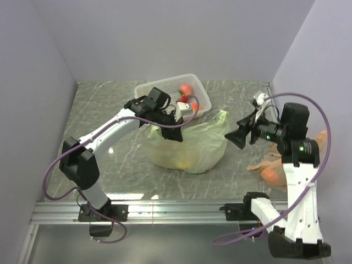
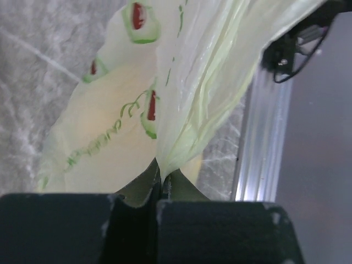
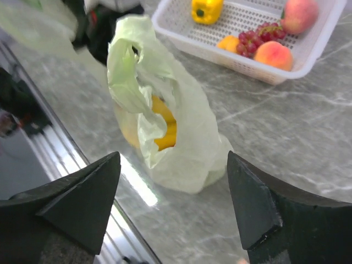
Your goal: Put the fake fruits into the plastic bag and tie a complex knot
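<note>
Status: left gripper (image 2: 161, 190) was clamped fully together on a fold of the plastic bag (image 1: 187, 147), with thin film pinched between the pads at the bag's top edge on the basket side. Other side: right gripper (image 1: 235, 137) was spread wide with nothing between its fingers (image 3: 82, 192). It hung in the air just right of the bag, pointed at it, not touching.

Bag sat mid-table (image 1: 110, 110), just in front of the white basket (image 1: 165, 88), with its mouth slack and gaping toward the right arm. Some yellow fruit (image 3: 165, 129) showed through the opening — couldn't tell which one.

In the basket:
- two peaches (image 3: 273, 54)
- grapes (image 3: 258, 37)
- yellow pepper-like piece (image 3: 206, 10)
- small orange piece (image 3: 228, 43)

Peach-orange bag (image 1: 269, 162) lay at the table's right edge by the right arm, apart from the green one.
</note>
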You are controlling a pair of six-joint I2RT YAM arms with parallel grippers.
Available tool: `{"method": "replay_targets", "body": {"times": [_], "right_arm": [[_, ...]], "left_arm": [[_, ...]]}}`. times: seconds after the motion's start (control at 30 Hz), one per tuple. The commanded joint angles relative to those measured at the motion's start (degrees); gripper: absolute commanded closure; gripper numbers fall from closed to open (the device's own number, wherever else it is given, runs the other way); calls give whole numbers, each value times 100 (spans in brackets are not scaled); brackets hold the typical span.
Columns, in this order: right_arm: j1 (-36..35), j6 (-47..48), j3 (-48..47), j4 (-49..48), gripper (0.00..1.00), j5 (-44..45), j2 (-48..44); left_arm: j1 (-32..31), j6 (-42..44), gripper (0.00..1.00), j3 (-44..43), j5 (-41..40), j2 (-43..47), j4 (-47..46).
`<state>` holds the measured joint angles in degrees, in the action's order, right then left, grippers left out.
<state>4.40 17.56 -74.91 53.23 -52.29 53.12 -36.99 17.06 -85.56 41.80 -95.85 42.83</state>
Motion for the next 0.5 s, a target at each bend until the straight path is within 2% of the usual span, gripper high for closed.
{"method": "replay_targets", "body": {"times": [0.0,0.13,0.27,0.4,0.47], "right_arm": [[34,959,476,66,14,123,-539],[25,1311,1285,-786,11,-34,-751],[-36,829,2058,-2488,8,-527,-611],[-404,407,2218,-3239,8,-650,-268],[-842,283,2358,-3546,12,-598,-267]], "left_arm": [[-89,166,100,-339,750,5,147],[-89,236,100,-426,891,-91,287],[-98,289,100,-453,988,-162,401],[-98,395,100,-418,944,-206,525],[-89,395,100,-339,935,-214,472]]}}
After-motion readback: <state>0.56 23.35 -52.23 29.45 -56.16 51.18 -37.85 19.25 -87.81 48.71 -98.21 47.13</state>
